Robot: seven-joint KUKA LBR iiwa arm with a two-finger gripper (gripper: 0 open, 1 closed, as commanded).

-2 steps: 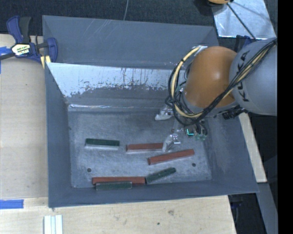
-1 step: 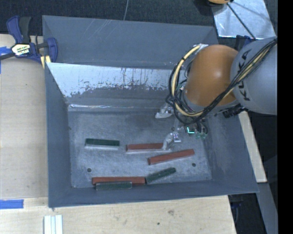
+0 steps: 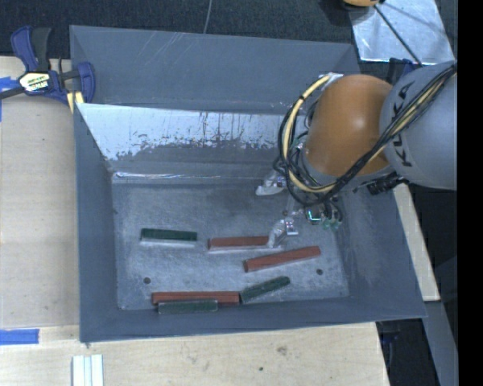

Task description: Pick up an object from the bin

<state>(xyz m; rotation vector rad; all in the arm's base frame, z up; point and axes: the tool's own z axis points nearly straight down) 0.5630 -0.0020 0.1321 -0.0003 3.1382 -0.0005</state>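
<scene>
Gripper (image 3: 286, 230) hangs low at the right end of a reddish-brown bar (image 3: 237, 243) lying mid-floor in the bin (image 3: 225, 71); released or clenched, I cannot tell. A good grasp should straddle its narrow width, clear of the second brown bar (image 3: 282, 258) just beside it.

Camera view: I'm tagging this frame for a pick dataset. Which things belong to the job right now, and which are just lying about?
In the job:
- end effector, low in the bin
- middle brown bar, its right end nearest the end effector

Lying about:
- left green bar
- angled brown bar
- small green bar
- front brown bar
</scene>
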